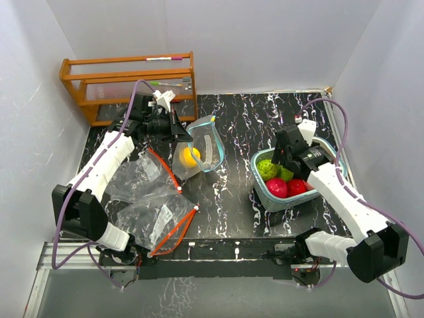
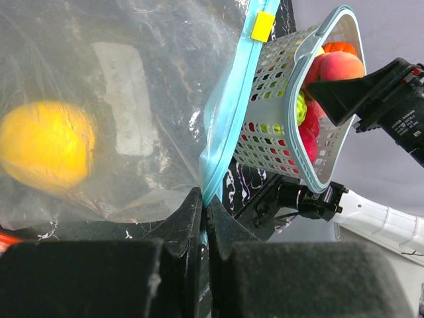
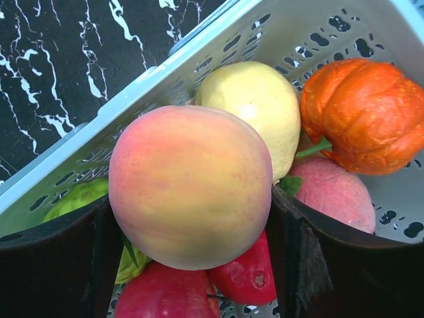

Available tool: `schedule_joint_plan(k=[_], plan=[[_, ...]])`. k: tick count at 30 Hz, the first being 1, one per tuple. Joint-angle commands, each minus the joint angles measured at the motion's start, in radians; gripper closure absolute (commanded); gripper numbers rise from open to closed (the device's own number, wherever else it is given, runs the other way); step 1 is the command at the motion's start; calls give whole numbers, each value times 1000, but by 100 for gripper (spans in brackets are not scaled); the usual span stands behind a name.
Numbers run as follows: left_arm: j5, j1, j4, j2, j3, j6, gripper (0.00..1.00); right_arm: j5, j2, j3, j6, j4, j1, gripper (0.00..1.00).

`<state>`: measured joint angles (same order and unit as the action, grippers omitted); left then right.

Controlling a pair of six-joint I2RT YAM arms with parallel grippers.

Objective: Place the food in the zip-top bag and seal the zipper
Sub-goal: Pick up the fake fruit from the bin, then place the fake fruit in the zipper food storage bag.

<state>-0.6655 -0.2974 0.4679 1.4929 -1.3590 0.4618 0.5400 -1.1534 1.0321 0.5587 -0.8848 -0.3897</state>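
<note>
A clear zip-top bag with a blue zipper rim (image 1: 207,142) stands open at mid-table with a yellow fruit (image 1: 191,156) inside. My left gripper (image 1: 177,127) is shut on the bag's blue zipper strip (image 2: 225,132) and holds the mouth up; the yellow fruit (image 2: 46,149) shows through the plastic. My right gripper (image 1: 283,158) is inside the teal basket (image 1: 265,199), shut on a peach (image 3: 191,185). Around the peach lie a yellow pear (image 3: 258,106), an orange pumpkin (image 3: 361,116), red fruits (image 3: 291,278), a pink fruit (image 3: 331,199) and a green one (image 3: 76,199).
A wooden rack (image 1: 129,83) stands at the back left. Two more clear bags with red zippers (image 1: 142,175) (image 1: 162,225) lie flat at front left by the left arm. White walls close in the table on three sides.
</note>
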Motion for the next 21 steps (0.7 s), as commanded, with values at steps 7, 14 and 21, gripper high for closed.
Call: schedule_joint_plan(k=[7, 14, 21], plan=[[-47, 4, -37, -41, 15, 26, 100, -96, 103, 140, -112, 81, 8, 53], [-53, 4, -51, -31, -7, 49, 100, -606, 126, 220, -111, 300, 5, 64], [-63, 4, -99, -20, 31, 81, 100, -700, 29, 146, -35, 526, -179, 64]])
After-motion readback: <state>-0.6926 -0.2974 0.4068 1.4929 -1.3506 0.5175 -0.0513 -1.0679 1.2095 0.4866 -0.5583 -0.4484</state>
